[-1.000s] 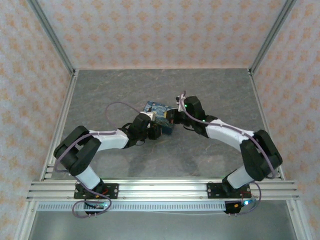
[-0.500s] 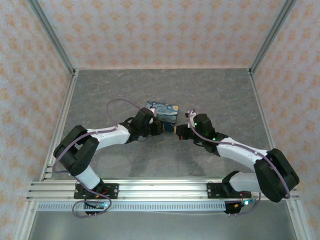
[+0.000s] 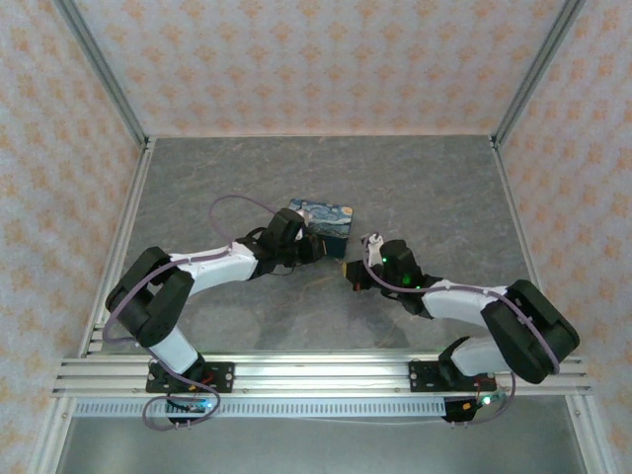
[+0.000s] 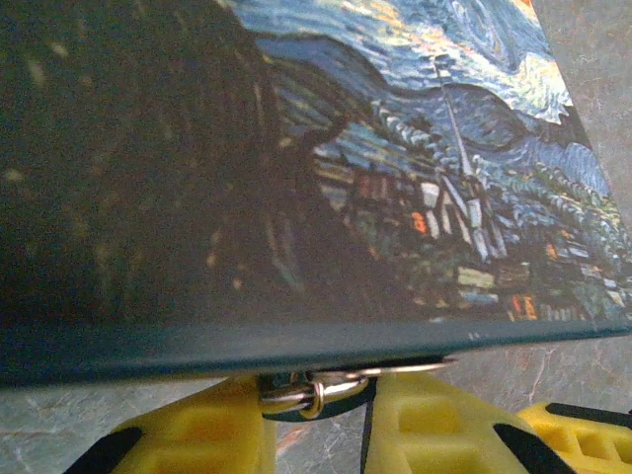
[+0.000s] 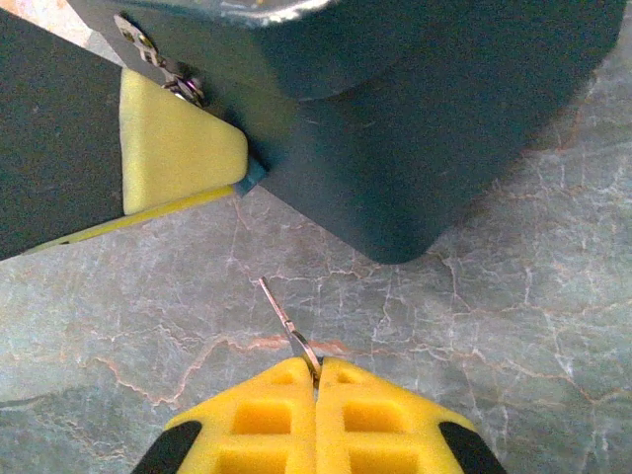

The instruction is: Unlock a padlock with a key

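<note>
1. You are working the key-presentation step. The right gripper is pinching a thin silvery metal key between fully closed yellow pads.
2. The key shaft is pointing up and left over the grey marbled table, toward the blue-and-yellow painted rectangular tin and apart from it.
3. The left gripper is standing at a narrow gap, and its pads are apparently clamping the tiny dark bluish-black padlock with its thin silvery loop at the tin's edge.
4. The keyhole is not showing, so you are probably facing a fine alignment next: tip to keyway, straight insertion, then a turn.
</note>
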`<act>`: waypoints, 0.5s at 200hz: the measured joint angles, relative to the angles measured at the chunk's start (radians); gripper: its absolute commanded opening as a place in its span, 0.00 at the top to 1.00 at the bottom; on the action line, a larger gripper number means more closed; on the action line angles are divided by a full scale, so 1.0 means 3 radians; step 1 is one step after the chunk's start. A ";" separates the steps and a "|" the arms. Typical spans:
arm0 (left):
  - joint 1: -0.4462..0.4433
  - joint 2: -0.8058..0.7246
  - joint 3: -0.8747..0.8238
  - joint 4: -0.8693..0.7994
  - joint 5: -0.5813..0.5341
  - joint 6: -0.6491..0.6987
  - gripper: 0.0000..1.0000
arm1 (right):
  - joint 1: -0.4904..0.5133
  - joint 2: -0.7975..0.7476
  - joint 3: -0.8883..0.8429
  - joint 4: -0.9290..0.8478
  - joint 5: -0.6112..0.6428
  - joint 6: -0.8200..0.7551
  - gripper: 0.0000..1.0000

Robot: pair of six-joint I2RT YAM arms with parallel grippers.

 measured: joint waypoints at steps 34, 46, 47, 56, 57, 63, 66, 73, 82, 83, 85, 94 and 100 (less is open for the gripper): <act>0.0000 0.0000 0.0039 -0.0006 0.0039 -0.0092 0.76 | 0.0000 0.0226 0.0000 0.0262 -0.0036 -0.0112 1.00; 0.0000 0.0000 0.0043 -0.0005 0.0056 -0.0128 0.76 | 0.0000 0.0291 0.0000 0.0343 -0.0048 -0.0137 1.00; 0.0000 0.0000 0.0043 -0.0005 0.0058 -0.0136 0.76 | 0.0000 0.0298 0.0000 0.0350 -0.0048 -0.0144 1.00; 0.0000 0.0000 0.0043 -0.0006 0.0061 -0.0149 0.76 | 0.0000 0.0326 -0.0001 0.0397 -0.0048 -0.0160 1.00; 0.0000 0.0000 0.0043 -0.0006 0.0061 -0.0149 0.76 | 0.0000 0.0327 -0.0001 0.0399 -0.0048 -0.0160 1.00; 0.0000 0.0000 0.0043 -0.0006 0.0061 -0.0163 0.76 | 0.0000 0.0338 -0.0006 0.0434 -0.0047 -0.0173 1.00; 0.0000 0.0000 0.0043 -0.0005 0.0061 -0.0172 0.76 | 0.0000 0.0341 -0.0006 0.0449 -0.0048 -0.0184 1.00; 0.0000 0.0000 0.0043 -0.0005 0.0061 -0.0179 0.76 | 0.0000 0.0343 -0.0008 0.0472 -0.0050 -0.0197 1.00; 0.0000 0.0000 0.0043 -0.0005 0.0061 -0.0198 0.76 | 0.0000 0.0355 -0.0008 0.0506 -0.0051 -0.0223 1.00; 0.0000 0.0000 0.0043 -0.0005 0.0061 -0.0201 0.76 | 0.0000 0.0356 -0.0008 0.0515 -0.0052 -0.0221 1.00; 0.0000 0.0000 0.0043 -0.0005 0.0061 -0.0205 0.76 | 0.0000 0.0357 -0.0008 0.0521 -0.0051 -0.0224 1.00; 0.0000 0.0000 0.0043 -0.0005 0.0061 -0.0224 0.76 | 0.0000 0.0380 -0.0008 0.0548 -0.0060 -0.0244 1.00; 0.0000 0.0000 0.0043 -0.0005 0.0061 -0.0228 0.76 | 0.0000 0.0395 -0.0008 0.0568 -0.0062 -0.0248 1.00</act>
